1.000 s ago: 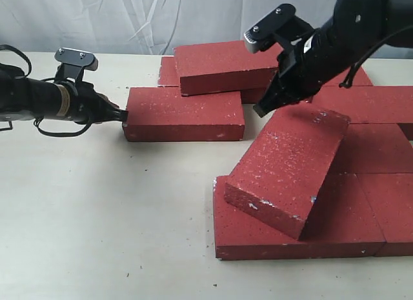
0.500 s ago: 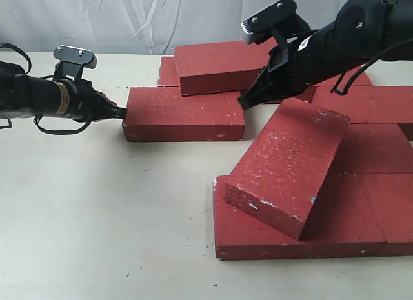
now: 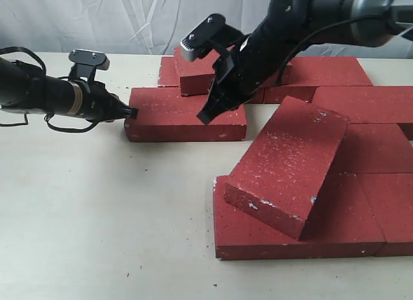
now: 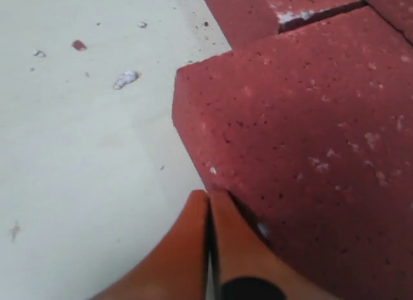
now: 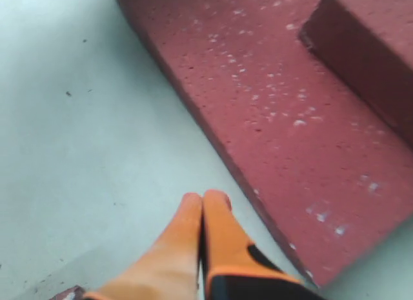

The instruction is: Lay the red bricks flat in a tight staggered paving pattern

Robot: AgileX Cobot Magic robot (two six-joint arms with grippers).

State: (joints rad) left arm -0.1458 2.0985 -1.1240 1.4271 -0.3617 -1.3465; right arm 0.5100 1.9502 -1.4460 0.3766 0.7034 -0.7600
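The exterior view alone shows a tilted brick (image 3: 287,164) leaning on the flat red bricks (image 3: 361,210) at near right. The wrist views show both grippers pinched together: the left gripper (image 4: 208,200) touches the left brick (image 3: 186,113) at its end, and the right gripper (image 5: 205,198) is by its long edge.

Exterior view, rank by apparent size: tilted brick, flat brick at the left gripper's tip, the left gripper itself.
1. Tilted brick: looks largest, but it sits nearer the camera, so its lead over the next is unsure.
2. Flat brick.
3. Left gripper: clearly smallest.
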